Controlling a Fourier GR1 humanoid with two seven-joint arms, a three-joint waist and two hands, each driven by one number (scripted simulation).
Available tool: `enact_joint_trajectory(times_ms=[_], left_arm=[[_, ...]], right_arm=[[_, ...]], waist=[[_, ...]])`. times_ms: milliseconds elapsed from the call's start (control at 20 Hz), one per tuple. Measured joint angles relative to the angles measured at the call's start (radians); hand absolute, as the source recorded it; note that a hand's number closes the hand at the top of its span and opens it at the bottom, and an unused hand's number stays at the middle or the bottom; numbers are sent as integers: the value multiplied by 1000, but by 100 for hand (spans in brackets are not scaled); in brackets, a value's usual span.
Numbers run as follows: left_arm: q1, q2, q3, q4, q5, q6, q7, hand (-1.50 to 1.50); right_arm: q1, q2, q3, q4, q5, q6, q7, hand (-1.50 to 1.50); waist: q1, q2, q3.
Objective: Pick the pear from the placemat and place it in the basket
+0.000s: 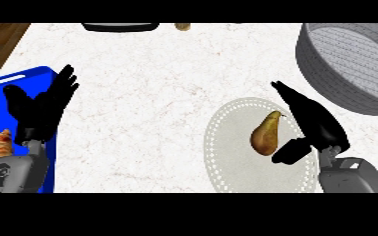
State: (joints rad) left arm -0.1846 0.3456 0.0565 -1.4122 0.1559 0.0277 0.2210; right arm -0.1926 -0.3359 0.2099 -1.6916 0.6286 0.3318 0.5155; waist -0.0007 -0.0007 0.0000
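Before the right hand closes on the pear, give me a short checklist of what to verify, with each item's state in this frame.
1. Pear lies on the placemat: ok.
2. Right hand is beside the pear, fingers straight, thumb near the pear's lower end: ok.
3. Pear already held: not ok, fingers are not curled round it.
4. Basket in view at upper right, opening unobstructed: ok.
5. Left hand rests open at the left edge over the blue tray, away from the path: ok.
6. Thumb touching the pear: cannot tell.
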Motion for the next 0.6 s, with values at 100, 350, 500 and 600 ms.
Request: enact_joint_trajectory(times_ms=[100,350,500,600], left_arm=[[7,0,12,-5,0,-14,5,0],[9,-19,32,1,-26,-32,-7,0],[10,-28,39,-12,-37,-37,3,0],[-4,-28,55,7,-38,-49,-4,0]], right_arm=[[19,10,-2,-11,4,6,-25,-150],[32,48,1,16,48,5,-77,-150],[44,49,-7,14,80,13,-86,-150],[49,65,0,20,113,6,-79,-150]], waist=[[0,0,0],[1,0,0],[1,0,0],[0,0,0]])
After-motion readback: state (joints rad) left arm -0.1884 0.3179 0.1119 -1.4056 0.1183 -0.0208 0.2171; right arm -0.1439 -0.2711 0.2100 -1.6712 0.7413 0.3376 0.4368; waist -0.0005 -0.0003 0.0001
